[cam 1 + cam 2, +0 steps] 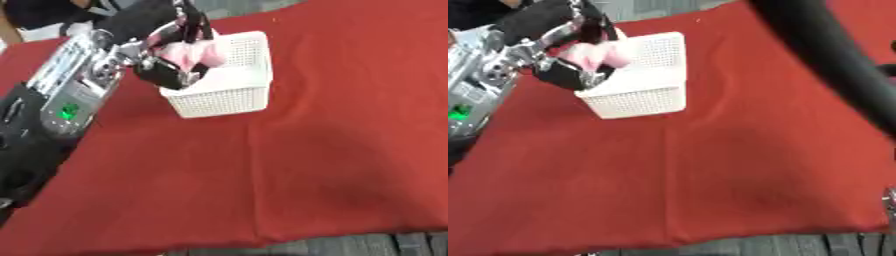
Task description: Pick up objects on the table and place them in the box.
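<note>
A white perforated box [229, 98] stands on the red cloth at the upper left. My left hand [166, 72] hangs over the box's left rim, its fingers [186, 26] curled round a soft pink object [194, 53] held above the box's inside. The silver and black left forearm [77, 85] comes in from the left edge. In the right eye view a black stretch of my right arm [824, 55] crosses from the top to the right edge; its hand is out of the picture.
The red cloth [315, 150] covers the table, with a fold running down from the box. The table's front edge [350, 242] runs along the bottom, with grey floor beyond it.
</note>
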Controlling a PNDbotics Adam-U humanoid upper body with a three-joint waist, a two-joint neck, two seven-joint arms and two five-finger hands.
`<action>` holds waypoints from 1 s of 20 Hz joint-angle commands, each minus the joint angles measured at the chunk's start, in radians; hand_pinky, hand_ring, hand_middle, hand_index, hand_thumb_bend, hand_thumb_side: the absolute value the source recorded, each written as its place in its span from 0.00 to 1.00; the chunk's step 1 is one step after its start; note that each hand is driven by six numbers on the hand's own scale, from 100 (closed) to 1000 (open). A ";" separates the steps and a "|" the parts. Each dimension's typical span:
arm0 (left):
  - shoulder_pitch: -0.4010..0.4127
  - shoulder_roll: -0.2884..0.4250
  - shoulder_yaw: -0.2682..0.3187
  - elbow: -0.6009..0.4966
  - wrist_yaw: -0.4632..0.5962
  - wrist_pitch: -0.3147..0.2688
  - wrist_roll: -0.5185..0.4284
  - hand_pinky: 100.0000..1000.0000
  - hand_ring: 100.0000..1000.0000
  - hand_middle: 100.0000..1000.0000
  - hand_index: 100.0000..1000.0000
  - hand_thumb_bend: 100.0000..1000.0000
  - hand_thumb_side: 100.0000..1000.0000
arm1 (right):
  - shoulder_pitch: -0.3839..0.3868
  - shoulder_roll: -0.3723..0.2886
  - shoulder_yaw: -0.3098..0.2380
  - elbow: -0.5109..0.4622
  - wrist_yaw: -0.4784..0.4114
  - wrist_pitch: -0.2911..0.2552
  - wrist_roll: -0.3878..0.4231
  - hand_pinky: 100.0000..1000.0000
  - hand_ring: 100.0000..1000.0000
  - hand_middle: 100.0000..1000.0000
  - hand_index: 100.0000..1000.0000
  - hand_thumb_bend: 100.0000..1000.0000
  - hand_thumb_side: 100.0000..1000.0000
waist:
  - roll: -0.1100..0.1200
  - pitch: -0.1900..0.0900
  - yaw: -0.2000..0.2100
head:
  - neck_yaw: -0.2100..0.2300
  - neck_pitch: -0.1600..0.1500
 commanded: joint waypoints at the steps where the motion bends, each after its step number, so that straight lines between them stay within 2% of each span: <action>1: -0.047 0.024 0.047 0.025 0.015 0.023 0.023 0.00 0.00 0.00 0.11 0.00 0.00 | 0.000 -0.013 -0.003 -0.019 0.003 0.005 0.003 0.59 0.78 0.80 0.84 0.00 0.67 | -0.004 -0.017 0.001 | -0.005 -0.004; 9: -0.121 -0.040 0.042 0.168 -0.016 0.002 0.057 0.00 0.00 0.00 0.15 0.00 0.00 | -0.004 -0.013 0.001 -0.019 0.002 0.005 0.007 0.59 0.78 0.80 0.84 0.00 0.67 | -0.001 -0.011 -0.008 | -0.007 -0.004; 16: -0.179 -0.111 0.033 0.291 -0.104 -0.032 0.099 0.00 0.00 0.00 0.17 0.00 0.00 | -0.009 -0.015 0.004 -0.019 0.000 0.003 0.015 0.59 0.78 0.80 0.84 0.00 0.67 | -0.001 -0.010 -0.015 | -0.004 -0.004; 20: -0.189 -0.128 0.030 0.339 -0.133 -0.051 0.114 0.00 0.02 0.01 0.18 0.00 0.00 | -0.012 -0.017 0.005 -0.019 -0.003 0.002 0.020 0.59 0.78 0.80 0.84 0.00 0.67 | 0.001 -0.009 -0.019 | -0.005 -0.004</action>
